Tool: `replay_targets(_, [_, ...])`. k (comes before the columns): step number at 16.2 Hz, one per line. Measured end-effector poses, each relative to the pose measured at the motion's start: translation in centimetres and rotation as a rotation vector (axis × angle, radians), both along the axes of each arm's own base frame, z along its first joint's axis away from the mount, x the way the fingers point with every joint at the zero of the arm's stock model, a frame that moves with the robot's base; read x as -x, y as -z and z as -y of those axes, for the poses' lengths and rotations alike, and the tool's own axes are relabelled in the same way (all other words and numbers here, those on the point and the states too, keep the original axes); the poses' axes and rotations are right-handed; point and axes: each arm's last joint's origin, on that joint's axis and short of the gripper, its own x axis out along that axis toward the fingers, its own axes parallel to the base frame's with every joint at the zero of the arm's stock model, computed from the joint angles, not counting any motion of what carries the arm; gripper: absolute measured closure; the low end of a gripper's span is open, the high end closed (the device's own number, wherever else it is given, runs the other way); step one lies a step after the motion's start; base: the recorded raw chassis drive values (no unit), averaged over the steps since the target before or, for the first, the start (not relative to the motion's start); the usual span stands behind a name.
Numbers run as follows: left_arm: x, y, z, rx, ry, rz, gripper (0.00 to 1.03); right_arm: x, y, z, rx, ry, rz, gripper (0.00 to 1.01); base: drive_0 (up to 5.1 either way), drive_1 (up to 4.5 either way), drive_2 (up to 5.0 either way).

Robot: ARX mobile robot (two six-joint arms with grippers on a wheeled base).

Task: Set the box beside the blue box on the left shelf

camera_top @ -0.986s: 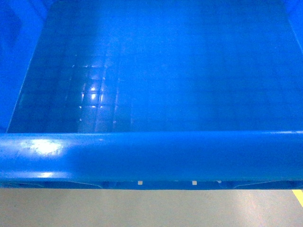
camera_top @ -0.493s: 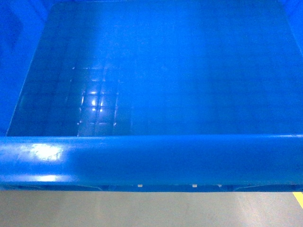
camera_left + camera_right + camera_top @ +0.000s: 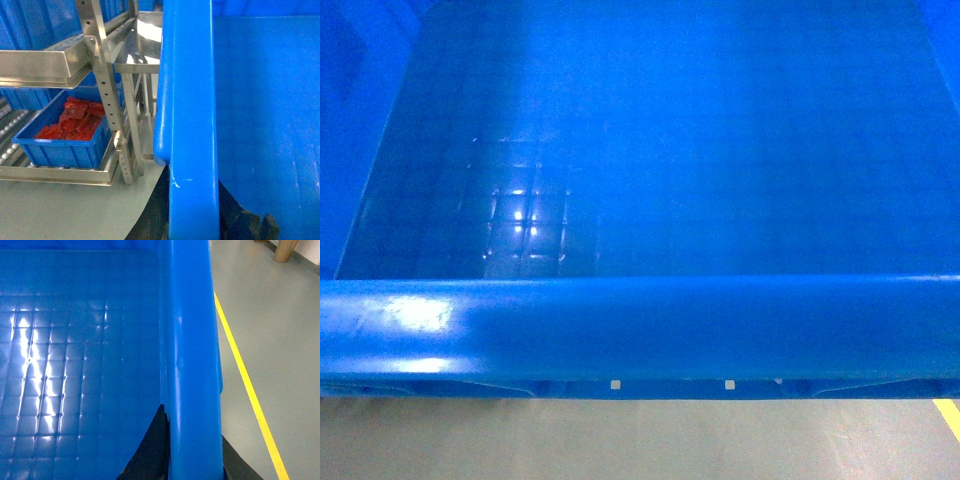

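Head view: the box [image 3: 640, 330] fills almost the whole frame, its thick near rim across the bottom, grid floor beyond, grey floor [image 3: 620, 440] below; neither hand shows here. Left wrist view: left hand [image 3: 195, 220] sits at the box's left rim, dark fingers either side of the wall, apparently clamped on it. Out to that hand's left stands a metal shelf rack [image 3: 107, 100], and on its low roller level a smaller blue box [image 3: 65, 142] holding red packets [image 3: 72, 120]. Right wrist view: right hand [image 3: 192, 462] straddles the right rim likewise, a dark finger [image 3: 150, 450] inside the wall; a yellow floor line [image 3: 245, 385] runs outside it. Judgement: box lifted and carried, shelf close but placement beside the blue box not yet done.
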Motion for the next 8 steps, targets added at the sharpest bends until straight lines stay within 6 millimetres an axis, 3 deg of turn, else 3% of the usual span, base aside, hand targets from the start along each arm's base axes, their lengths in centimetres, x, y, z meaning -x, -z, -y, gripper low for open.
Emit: replay_targets(8, [0.02,0.04,-0.01,-0.001,0.000,-0.005,0.94,0.02,0.03,0.01,0.002,0.000,-0.004,0.92,0.0,0.00,0.0])
